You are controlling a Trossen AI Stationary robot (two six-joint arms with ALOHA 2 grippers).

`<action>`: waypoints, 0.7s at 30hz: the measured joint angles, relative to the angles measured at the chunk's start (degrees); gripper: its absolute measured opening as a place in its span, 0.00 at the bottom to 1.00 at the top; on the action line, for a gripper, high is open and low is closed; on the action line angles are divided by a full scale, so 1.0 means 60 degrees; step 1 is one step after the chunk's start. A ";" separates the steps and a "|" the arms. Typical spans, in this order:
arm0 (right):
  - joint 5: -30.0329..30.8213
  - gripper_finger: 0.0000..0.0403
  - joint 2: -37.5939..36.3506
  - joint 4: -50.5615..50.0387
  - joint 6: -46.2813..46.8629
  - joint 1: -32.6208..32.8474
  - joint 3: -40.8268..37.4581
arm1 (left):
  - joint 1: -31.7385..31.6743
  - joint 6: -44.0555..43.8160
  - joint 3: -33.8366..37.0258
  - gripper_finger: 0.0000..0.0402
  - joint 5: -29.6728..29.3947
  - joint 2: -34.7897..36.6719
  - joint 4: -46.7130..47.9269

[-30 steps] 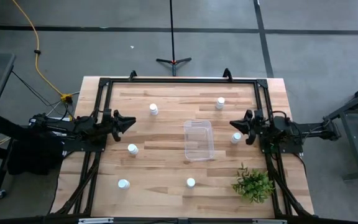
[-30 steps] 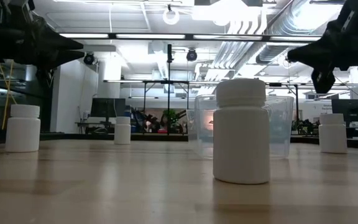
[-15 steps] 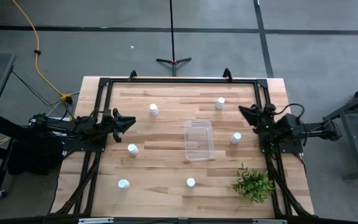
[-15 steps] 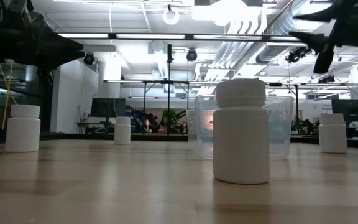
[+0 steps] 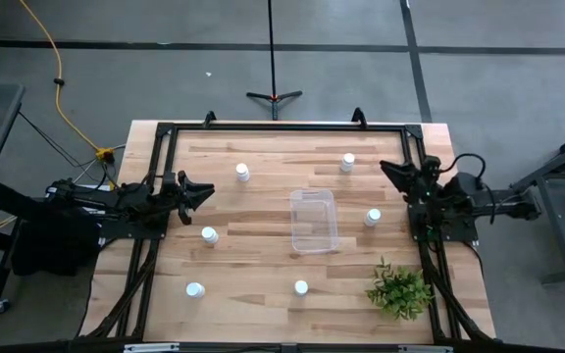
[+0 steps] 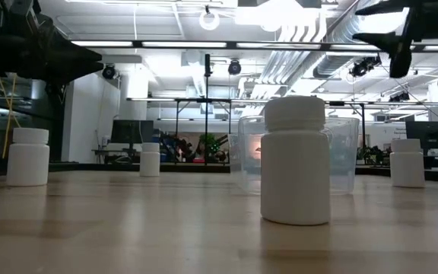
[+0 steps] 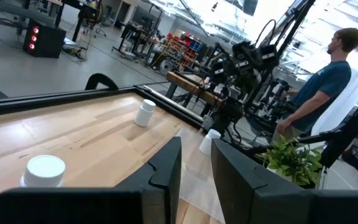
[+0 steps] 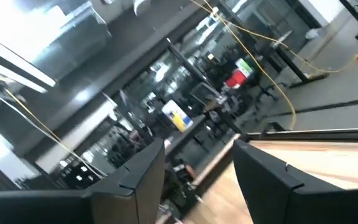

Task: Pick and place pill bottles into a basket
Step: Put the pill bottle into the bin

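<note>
Six small white pill bottles stand upright on the wooden table: at the far left (image 5: 242,173), far right (image 5: 347,162), right of the bin (image 5: 373,217), left (image 5: 209,235), near left (image 5: 195,290) and near middle (image 5: 301,287). The clear plastic bin (image 5: 314,221) stands on the table's middle with nothing in it. My left gripper (image 5: 208,188) is open above the table's left side, pointing right. My right gripper (image 5: 385,168) is open, raised high at the right side, between the far right bottle and the bottle right of the bin.
A green plant (image 5: 400,291) stands at the near right corner. A black frame (image 5: 282,126) runs along the table's far and side edges. In the left wrist view a person (image 7: 319,87) stands beyond the table's right side. Bare wood lies between the bottles.
My right gripper has risen and drawn back from the bottle right of the bin, toward the table's far right, and has turned to point toward the far left. The bottles and the bin have stayed in place.
</note>
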State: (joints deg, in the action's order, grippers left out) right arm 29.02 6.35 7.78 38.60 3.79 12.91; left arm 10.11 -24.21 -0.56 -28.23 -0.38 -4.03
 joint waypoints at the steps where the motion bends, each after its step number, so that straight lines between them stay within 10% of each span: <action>1: 0.0018 0.45 0.0210 -0.0369 -0.0028 0.0000 0.0293 | 0.0001 0.0011 0.0000 0.31 0.0000 -0.0001 0.0000; 14: 0.0926 0.45 0.4336 -0.6825 -0.0446 -0.0007 0.5567 | 0.0002 0.0299 0.0001 0.31 -0.0069 -0.0003 -0.0016; 21: -0.0713 0.45 0.6327 -0.8683 -0.0893 -0.0004 0.7754 | 0.0002 0.0310 -0.0036 0.31 -0.0073 -0.0004 -0.0078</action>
State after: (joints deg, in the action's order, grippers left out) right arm 24.74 44.30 -44.32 33.24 3.77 59.43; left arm 10.12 -22.35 -0.78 -28.67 -0.40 -4.50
